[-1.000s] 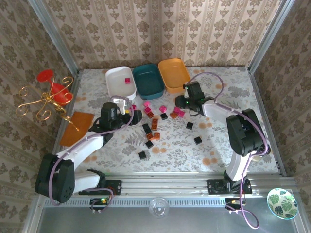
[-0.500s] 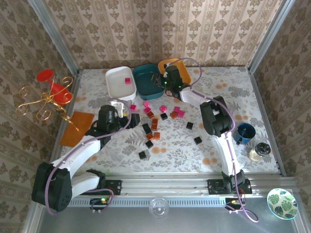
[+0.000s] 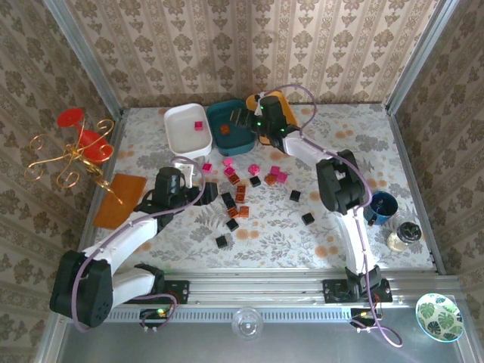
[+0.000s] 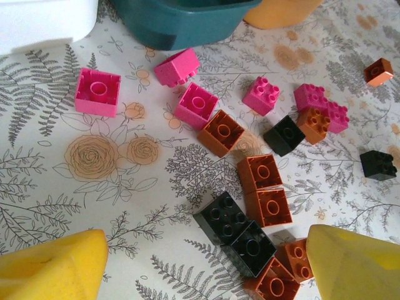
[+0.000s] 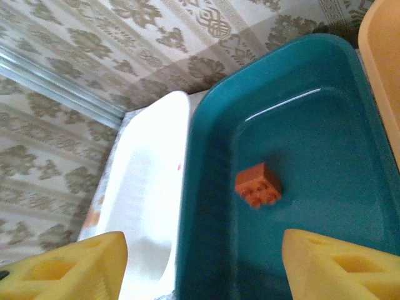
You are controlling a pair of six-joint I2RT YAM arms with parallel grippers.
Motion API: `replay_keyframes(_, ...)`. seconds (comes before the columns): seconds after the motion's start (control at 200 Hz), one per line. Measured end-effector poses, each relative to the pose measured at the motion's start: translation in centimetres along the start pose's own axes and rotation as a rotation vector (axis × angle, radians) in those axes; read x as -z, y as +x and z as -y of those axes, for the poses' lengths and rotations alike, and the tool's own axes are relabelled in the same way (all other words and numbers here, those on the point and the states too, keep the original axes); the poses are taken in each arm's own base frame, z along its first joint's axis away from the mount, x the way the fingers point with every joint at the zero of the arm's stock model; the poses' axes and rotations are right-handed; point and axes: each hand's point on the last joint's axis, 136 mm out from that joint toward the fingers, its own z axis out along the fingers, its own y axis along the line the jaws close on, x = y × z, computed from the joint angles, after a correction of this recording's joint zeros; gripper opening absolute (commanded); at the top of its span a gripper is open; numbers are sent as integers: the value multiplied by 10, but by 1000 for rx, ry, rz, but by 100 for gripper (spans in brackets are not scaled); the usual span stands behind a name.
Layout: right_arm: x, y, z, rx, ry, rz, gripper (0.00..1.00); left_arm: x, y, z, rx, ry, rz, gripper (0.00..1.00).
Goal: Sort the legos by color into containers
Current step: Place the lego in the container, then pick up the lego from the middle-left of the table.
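Right claw (image 5: 203, 240) is hanging over the teal tray (image 5: 300, 87), jaws spread wide with nothing between them, and one orange-red block (image 5: 257, 185) lies on the tray floor right below, so I read this as a drop-off done and the arm due back at the pile

Left claw (image 4: 206, 240) hovers low over the loose legos on the counter (image 3: 340, 227), also wide open and gripping nothing. Two black blocks (image 4: 234, 231) sit touching each other between its fingers, with an orange-red pair (image 4: 265, 187) just beyond and more orange-red ones hard against the right finger (image 4: 353, 262)

Next pick looks fiddly to me: that cluster is packed, so closing here could catch two blocks or shove a neighbour. I'd want one block lined up alone between the jaws first

The overhead view gives me the big picture: a pink block (image 3: 198, 125) resting in the white tray (image 3: 181, 128). The right wrist camera turns that tray to glare. The left wrist camera gives me the studs and which blocks touch, too small to judge from above
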Motion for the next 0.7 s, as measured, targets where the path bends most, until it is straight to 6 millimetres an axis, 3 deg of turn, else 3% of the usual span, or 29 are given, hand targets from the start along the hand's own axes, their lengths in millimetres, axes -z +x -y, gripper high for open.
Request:
replay_keyframes(0.185, 93, 6, -24, 31, -41, 12, 72, -23, 14, -14, 22, -46, -82, 84)
replay_keyframes(0.32, 149, 25, -28, 65, -43, 20, 73, -53, 7, -31, 33, -103, -138, 78)
replay_keyframes(0.535, 196, 89, -9, 107, 24, -97, 74, -105, -11, -58, 9, -197, -197, 74)
replay_keyframes(0.7, 235, 107, -8, 175, 48, -114, 76, -128, -16, -79, -22, -285, -243, 74)
